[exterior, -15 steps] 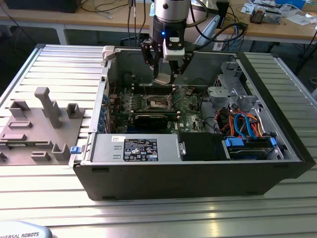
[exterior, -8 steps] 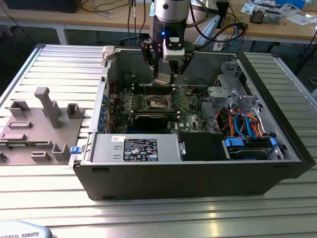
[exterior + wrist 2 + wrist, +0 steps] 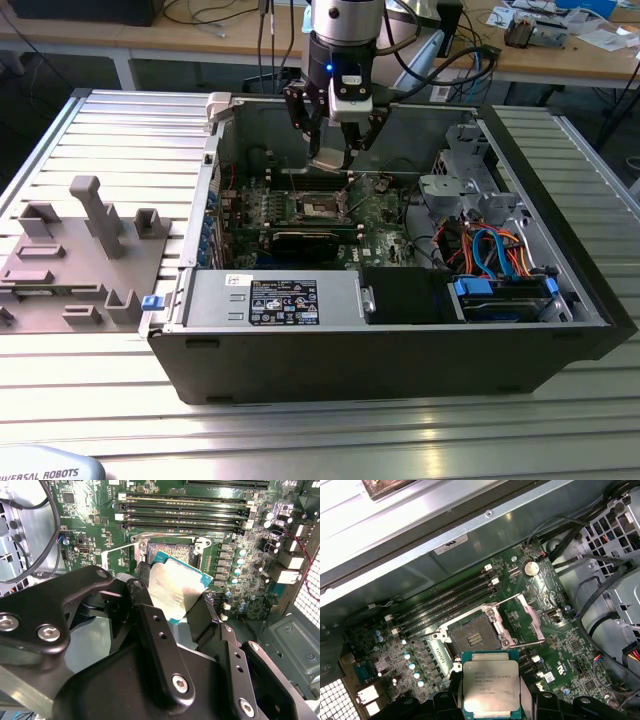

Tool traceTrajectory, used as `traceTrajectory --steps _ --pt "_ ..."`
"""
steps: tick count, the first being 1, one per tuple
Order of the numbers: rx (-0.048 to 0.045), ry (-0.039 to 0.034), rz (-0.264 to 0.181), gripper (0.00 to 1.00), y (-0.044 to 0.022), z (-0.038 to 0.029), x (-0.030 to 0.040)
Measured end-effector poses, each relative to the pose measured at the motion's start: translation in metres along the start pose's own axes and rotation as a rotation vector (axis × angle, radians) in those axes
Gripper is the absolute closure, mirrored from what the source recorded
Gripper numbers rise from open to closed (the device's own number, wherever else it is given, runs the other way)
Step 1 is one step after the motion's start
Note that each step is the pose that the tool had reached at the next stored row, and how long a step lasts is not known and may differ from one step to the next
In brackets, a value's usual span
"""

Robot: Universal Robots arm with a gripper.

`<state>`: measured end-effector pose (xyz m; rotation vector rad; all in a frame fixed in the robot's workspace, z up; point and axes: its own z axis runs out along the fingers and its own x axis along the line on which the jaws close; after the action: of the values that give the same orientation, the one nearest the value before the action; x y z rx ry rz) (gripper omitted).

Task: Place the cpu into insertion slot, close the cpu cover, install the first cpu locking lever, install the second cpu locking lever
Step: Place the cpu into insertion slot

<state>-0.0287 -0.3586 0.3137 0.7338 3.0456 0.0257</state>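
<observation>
A: One cpu [image 3: 491, 680], pinched between the gripper [image 3: 331, 152] fingers and hanging above the insertion slot [image 3: 472, 639], not seated.
B: Slot?
A: Bare. The cpu cover [image 3: 529, 616] is flipped open just beside it, and memory slots [image 3: 445, 605] are nearby on the green board.
B: Around that?
A: An open computer case [image 3: 400, 350] on a ribbed metal table [image 3: 100, 390].

The exterior view stands well back and raised, looking down into the open computer case [image 3: 400, 350]. Both wrist views ride close above the circuit board [image 3: 570, 655], facing down past the held chip [image 3: 492, 687] from seemingly opposite sides. They share the chip, and all three views take in the socket [image 3: 474, 639].
</observation>
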Motion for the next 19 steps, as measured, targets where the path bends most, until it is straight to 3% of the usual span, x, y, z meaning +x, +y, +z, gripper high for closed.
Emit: traceTrajectory --steps 19 --pt "0.0009 -0.0005 0.008 0.46 0.0 0.0004 0.0"
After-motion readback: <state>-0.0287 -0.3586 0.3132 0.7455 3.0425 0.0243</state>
